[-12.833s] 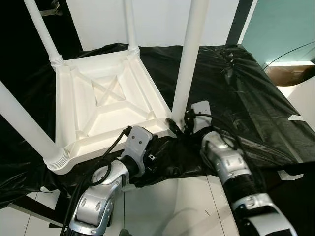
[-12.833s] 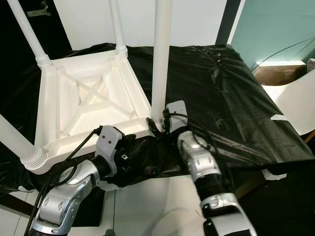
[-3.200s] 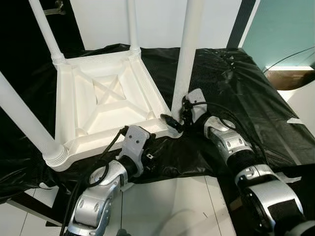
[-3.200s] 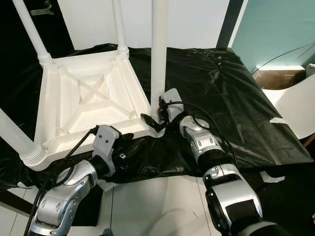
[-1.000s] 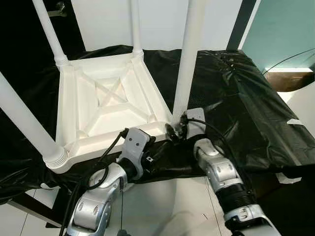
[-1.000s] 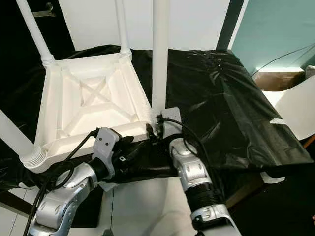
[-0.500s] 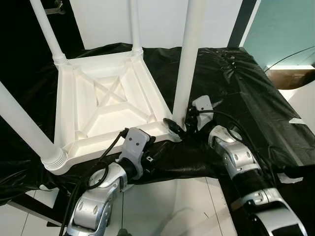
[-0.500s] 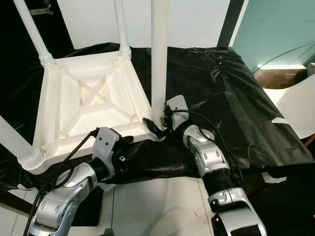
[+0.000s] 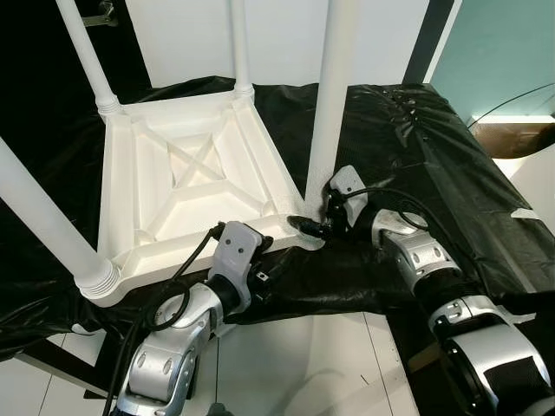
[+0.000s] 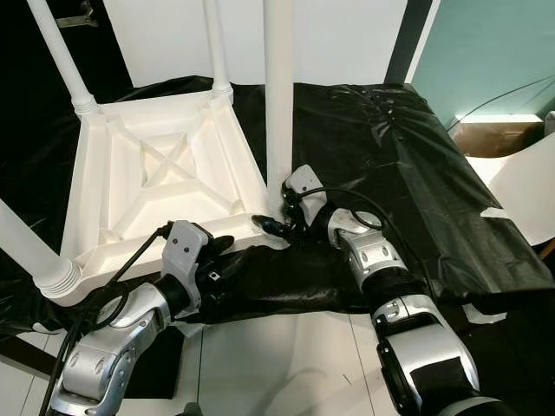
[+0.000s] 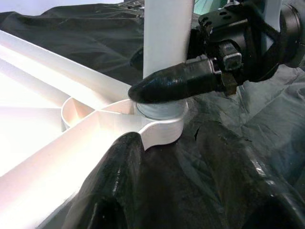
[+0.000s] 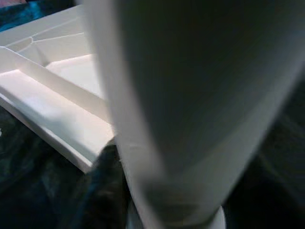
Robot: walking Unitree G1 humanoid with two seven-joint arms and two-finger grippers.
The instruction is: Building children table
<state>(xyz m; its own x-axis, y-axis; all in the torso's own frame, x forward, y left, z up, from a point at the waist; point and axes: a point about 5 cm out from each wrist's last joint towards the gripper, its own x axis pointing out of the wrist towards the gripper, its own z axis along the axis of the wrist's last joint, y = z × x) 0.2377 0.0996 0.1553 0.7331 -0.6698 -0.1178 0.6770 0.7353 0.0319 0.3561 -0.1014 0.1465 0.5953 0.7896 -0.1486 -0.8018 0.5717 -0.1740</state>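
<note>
Upside-down white table [image 9: 186, 186], four legs up

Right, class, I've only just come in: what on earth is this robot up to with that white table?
A small white table lies upside down on a black sheet, with four legs standing up from its corners. The right gripper is clamped round the base of the near leg, where it meets its corner socket. The left gripper hovers by the table's near edge, open and empty. This leg looks like the one being fitted.
</note>
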